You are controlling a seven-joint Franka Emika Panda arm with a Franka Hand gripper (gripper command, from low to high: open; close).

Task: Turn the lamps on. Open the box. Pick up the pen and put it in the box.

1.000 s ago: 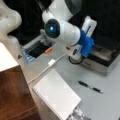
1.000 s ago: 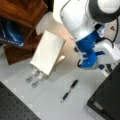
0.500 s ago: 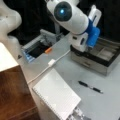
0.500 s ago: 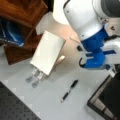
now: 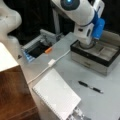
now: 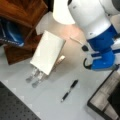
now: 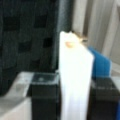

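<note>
I see the box (image 5: 96, 56) open at a front view's right with my gripper (image 5: 87, 45) over its near compartment, finger state unclear, while the pen (image 5: 90, 87) lies untouched on the table (image 5: 62, 65) below it.

Arm (image 5: 80, 12) shell is glossy white, rounded links, with a round dark joint cap lit blue at its centre in a front view. Bright blue rounded covers sit on the wrist section (image 6: 105, 53) in both front views. A black cable loops under the blue part.
</note>
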